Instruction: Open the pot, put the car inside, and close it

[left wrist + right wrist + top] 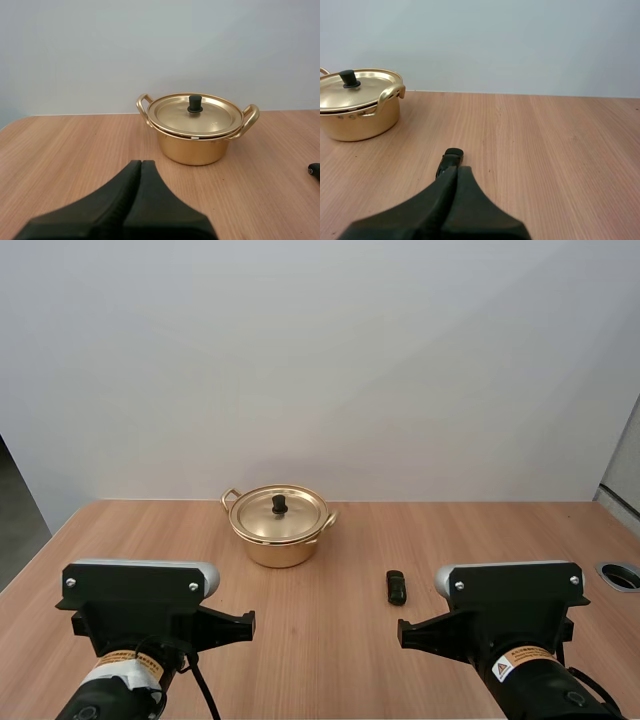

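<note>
A gold pot (pixel 278 538) stands at the middle of the wooden table, its lid (pixel 279 513) on, with a black knob (pixel 280 504) on top. In the left wrist view the pot (pixel 196 142) is ahead of my left gripper (pixel 141 164), which is shut on nothing, fingers together as one wedge. A small dark toy car (pixel 397 586) lies on the table to the right of the pot. My right gripper (pixel 457 170) is shut and empty, its tip just short of the car (pixel 450 161); the pot (pixel 359 110) sits farther off beside it.
The wooden table (pixel 320 560) has bare surface around the pot and car. A round grommet hole (pixel 622 575) sits near the table's right edge. Both arm bases are at the near edge, left (pixel 140 615) and right (pixel 515 620).
</note>
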